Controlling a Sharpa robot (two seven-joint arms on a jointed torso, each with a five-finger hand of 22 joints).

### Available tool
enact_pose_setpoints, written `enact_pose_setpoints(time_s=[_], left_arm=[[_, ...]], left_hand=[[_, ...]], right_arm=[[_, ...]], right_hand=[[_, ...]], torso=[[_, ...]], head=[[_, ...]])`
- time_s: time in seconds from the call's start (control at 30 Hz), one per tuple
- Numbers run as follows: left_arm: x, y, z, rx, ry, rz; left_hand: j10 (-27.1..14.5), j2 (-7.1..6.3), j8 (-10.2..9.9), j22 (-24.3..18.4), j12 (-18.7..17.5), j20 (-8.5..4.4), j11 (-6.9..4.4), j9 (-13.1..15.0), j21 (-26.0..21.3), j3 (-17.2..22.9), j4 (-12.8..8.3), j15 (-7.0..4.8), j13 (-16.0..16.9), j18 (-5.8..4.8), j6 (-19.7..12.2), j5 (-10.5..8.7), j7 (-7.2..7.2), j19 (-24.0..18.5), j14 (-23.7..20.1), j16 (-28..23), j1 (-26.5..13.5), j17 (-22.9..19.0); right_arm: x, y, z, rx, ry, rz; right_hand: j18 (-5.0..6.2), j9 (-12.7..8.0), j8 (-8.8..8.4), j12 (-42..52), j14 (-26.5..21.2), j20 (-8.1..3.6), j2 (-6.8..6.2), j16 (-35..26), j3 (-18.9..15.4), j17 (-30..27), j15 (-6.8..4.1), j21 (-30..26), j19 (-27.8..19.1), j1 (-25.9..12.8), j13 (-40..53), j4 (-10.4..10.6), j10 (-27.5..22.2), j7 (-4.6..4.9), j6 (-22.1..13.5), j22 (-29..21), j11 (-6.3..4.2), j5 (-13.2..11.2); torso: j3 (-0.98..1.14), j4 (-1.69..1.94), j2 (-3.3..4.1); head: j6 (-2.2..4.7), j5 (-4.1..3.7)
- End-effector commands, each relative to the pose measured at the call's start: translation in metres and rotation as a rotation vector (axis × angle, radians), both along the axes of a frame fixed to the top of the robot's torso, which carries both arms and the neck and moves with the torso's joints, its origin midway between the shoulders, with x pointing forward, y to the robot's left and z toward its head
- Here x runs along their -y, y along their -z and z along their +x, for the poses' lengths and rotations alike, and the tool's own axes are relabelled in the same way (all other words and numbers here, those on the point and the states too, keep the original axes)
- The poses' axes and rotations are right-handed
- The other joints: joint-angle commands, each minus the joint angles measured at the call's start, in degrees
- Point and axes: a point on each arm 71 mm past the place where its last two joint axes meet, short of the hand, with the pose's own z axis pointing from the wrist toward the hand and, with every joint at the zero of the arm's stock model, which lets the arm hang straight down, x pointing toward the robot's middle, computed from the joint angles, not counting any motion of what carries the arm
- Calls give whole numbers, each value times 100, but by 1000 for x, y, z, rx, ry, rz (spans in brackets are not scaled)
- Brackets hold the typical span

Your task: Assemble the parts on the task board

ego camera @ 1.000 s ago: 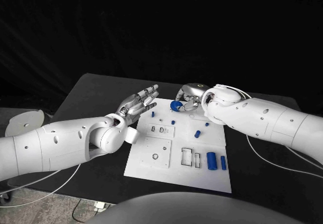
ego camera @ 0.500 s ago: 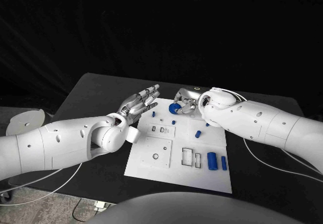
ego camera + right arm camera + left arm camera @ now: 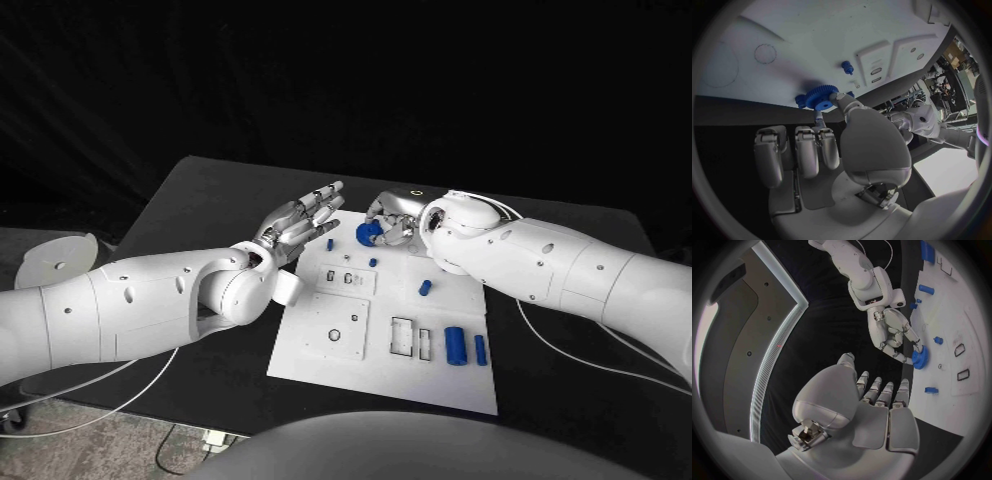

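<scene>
The white task board (image 3: 389, 380) lies in the middle of the black table. My right hand (image 3: 400, 214) hangs over the board's far edge and pinches a blue gear (image 3: 369, 233) just above the plate. The right wrist view has the gear (image 3: 821, 97) between thumb and fingertips at the edge of the board (image 3: 817, 40), near a small blue peg (image 3: 846, 66). My left hand (image 3: 300, 220) hovers beside the board's far left corner, flat, fingers spread, holding nothing. In the left wrist view my left hand (image 3: 873, 405) faces my right hand (image 3: 892, 335) and the gear (image 3: 919, 358).
Other blue parts rest on the board: two small pegs (image 3: 330, 243) (image 3: 372, 262), a slanted pin (image 3: 424, 288), a thick cylinder (image 3: 454, 344) and a slim bar (image 3: 479, 348). Rectangular slots (image 3: 400, 335) and a round hole (image 3: 333, 335) sit near the board's centre.
My right hand has carried the gear a little to the left along the board's far edge. My left hand has stayed where it was.
</scene>
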Motion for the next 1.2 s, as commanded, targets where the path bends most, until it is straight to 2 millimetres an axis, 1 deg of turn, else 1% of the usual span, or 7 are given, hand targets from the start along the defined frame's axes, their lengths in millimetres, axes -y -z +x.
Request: enact_pose_setpoints(time_s=[0.03, 0.2, 0.27, 0.43, 0.53, 0.9, 1.2], left_arm=[[3, -1, 0, 0, 17, -17], [2, 0, 0, -1, 15, -15], [2, 0, 0, -2, 15, -14], [2, 0, 0, -3, 15, -14], [3, 0, 0, -4, 15, -13], [1, 1, -1, -5, 10, -11], [-5, 2, -1, -4, -3, -5]], left_hand=[[3, 6, 33, 9, 28, 32, 43, 10, 35, 42, -4, 36, 6, 45, 12, 35, 41, 22, -6, 38, 62, 8], [3, 6, 33, 9, 28, 32, 43, 10, 35, 42, -4, 36, 6, 45, 12, 35, 41, 22, -6, 38, 62, 8], [4, 4, 33, 10, 27, 33, 46, 10, 36, 43, -5, 36, 6, 45, 12, 35, 44, 24, -6, 38, 64, 8], [4, 4, 33, 10, 27, 33, 46, 10, 36, 43, -5, 36, 6, 45, 12, 35, 44, 24, -6, 38, 64, 8], [4, 2, 34, 10, 24, 33, 49, 10, 37, 44, -6, 37, 5, 45, 14, 37, 48, 25, -6, 38, 67, 8], [6, -6, 38, 11, 29, 35, 58, 11, 39, 48, -12, 39, 6, 44, 21, 44, 61, 28, -5, 41, 77, 8], [7, -13, 43, 11, 33, 36, 68, 13, 41, 51, -17, 40, 6, 43, 32, 53, 67, 30, -3, 44, 86, 9]], right_arm=[[-2, 3, -3, -8, -21, -16], [-2, 5, -3, -19, -16, -25], [-1, 6, -3, -21, -14, -27], [1, 8, -2, -30, -5, -36], [2, 8, -2, -29, -2, -36], [14, 1, -3, 46, 3, 25], [58, -35, -9, 72, 40, 85]], right_hand=[[12, 226, -41, 22, 597, -41, 18, 19, 35, 1506, -56, -50, 464, -11, 1505, -6, 590, -11, -66, 1420, -38, -44], [38, 94, -237, 22, 597, -65, 12, 19, 30, 1506, -71, -119, 386, -47, 1505, -5, 590, -6, -429, 1374, -43, -580], [43, 28, -240, 22, 597, -67, 16, 19, 22, 1506, -75, -134, 370, -45, 1505, -15, 590, -15, -568, 1366, -46, -746], [62, -200, -234, 22, 597, -77, 44, 19, -106, 1506, -78, -187, 318, -23, 1505, -49, 590, -32, -978, 1337, -60, -1627], [70, -286, -234, 22, 597, -74, 54, 19, -198, 1506, -76, -214, 292, -33, 1505, -46, 590, -19, -1071, 1324, -50, -1906], [79, -349, -189, 22, 597, -68, 93, 19, -254, 1506, -70, -243, 268, 24, 1505, -68, 590, -4, -1044, 1311, -41, -1947], [55, -397, -117, 22, 597, -62, 156, 19, -306, 1506, -61, -183, 343, 78, 1505, -50, 590, 26, -774, 1355, -23, -1704]], torso=[[0, -3, 3], [1, -12, -4], [1, -11, -3], [3, -11, 0], [3, -5, 0], [-3, -7, -6], [-27, -101, -36]], head=[[1, 1], [1, 9], [1, 8], [1, -1], [1, -2], [1, -16], [1, 44]])
